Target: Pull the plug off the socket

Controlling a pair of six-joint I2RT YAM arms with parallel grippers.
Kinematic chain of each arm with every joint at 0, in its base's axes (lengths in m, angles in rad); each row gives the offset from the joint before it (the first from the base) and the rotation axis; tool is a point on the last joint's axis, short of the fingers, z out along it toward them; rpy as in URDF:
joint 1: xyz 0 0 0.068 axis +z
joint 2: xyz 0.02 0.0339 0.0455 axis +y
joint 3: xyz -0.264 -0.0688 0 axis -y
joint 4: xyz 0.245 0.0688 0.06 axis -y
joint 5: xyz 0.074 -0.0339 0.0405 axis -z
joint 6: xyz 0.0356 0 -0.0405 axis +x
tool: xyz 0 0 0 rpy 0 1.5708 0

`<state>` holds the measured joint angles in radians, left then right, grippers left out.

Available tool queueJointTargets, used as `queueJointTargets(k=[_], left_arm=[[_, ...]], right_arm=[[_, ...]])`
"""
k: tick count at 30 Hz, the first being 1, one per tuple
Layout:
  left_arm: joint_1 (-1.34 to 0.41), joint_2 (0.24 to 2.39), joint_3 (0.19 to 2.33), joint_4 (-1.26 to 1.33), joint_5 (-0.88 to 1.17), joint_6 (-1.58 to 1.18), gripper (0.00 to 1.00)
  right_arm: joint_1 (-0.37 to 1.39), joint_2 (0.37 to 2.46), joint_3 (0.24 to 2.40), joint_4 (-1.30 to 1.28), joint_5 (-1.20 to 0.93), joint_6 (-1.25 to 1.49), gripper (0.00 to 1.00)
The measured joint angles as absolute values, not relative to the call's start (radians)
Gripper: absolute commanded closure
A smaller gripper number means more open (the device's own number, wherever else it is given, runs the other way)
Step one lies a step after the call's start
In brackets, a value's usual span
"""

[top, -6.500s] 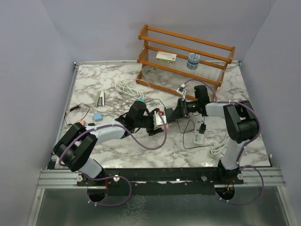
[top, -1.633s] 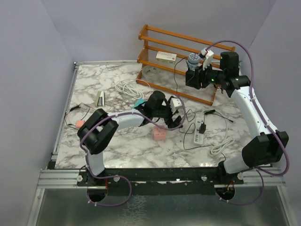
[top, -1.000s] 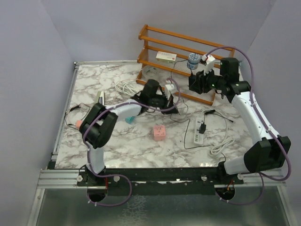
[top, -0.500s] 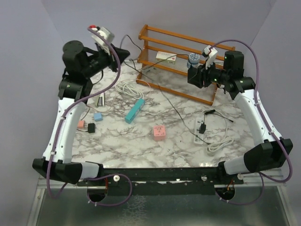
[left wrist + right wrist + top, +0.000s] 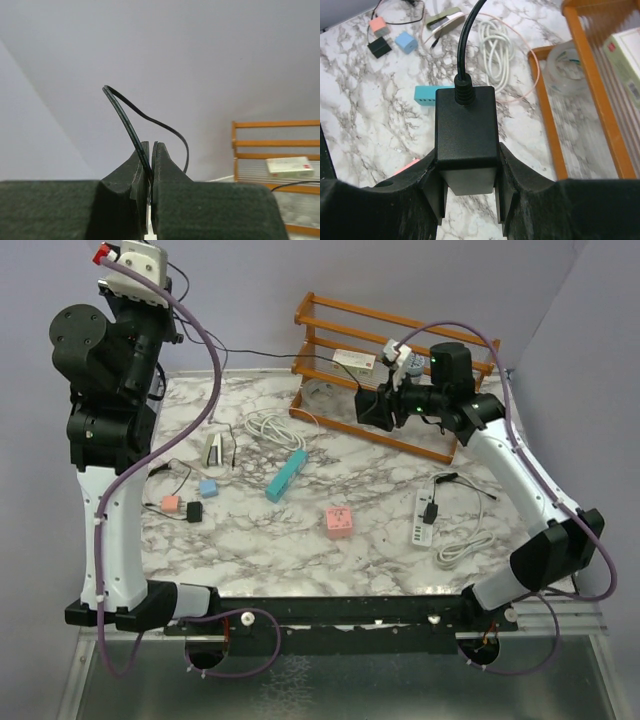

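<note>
Plug (image 5: 466,132): a black block, pinched by its two side faces in the right pincer (image 5: 468,175). The fingers are pressed flat against it, and the cord end points away from the wrist. I see this pincer held in the air just right of the middle of the scene, just in front of the wooden rack (image 5: 320,344).

A black cable (image 5: 125,112) leaves the top of the plug and runs left across the far side of the scene, up to the left pincer (image 5: 150,152). The left pincer is pressed together on that cable. The wire loops up out of the fingertips and drops back behind them. That arm stands tall at the far left, high over the table, with wall and part of the rack behind its fingers in the wrist view.

Socket (image 5: 338,521): a pink cube lying on its own on the marble table (image 5: 260,550), near the middle. It is well apart from the plug and from both pincers.

Around it:
- A teal bar (image 5: 287,474) lies tilted, to the left of the cube and farther away.
- A white coiled cord (image 5: 272,427) lies beyond the bar.
- A white power strip (image 5: 414,533) lies to the right of the cube, with a black charger (image 5: 428,511) on it and a loose white lead beside it.
- A blue piece (image 5: 208,487), a pink piece (image 5: 171,504) and a black piece (image 5: 193,510) sit close together at the left.
- A flat box (image 5: 354,361) rests on the rack.
</note>
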<state>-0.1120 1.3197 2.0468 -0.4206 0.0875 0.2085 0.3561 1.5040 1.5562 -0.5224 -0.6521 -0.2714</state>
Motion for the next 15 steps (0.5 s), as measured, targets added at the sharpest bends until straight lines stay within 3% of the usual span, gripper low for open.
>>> queueJointTargets(k=[6, 15], left_arm=[[-0.11, 1.347, 1.99, -0.457, -0.08, 0.339, 1.0], [-0.083, 1.239, 1.543, -0.515, -0.119, 0.347, 1.0]], right_arm=[[0.501, 1.649, 1.627, -0.517, -0.653, -0.278, 0.98], [0.685, 2.057, 1.922, -0.516, -0.693, -0.194, 0.95]])
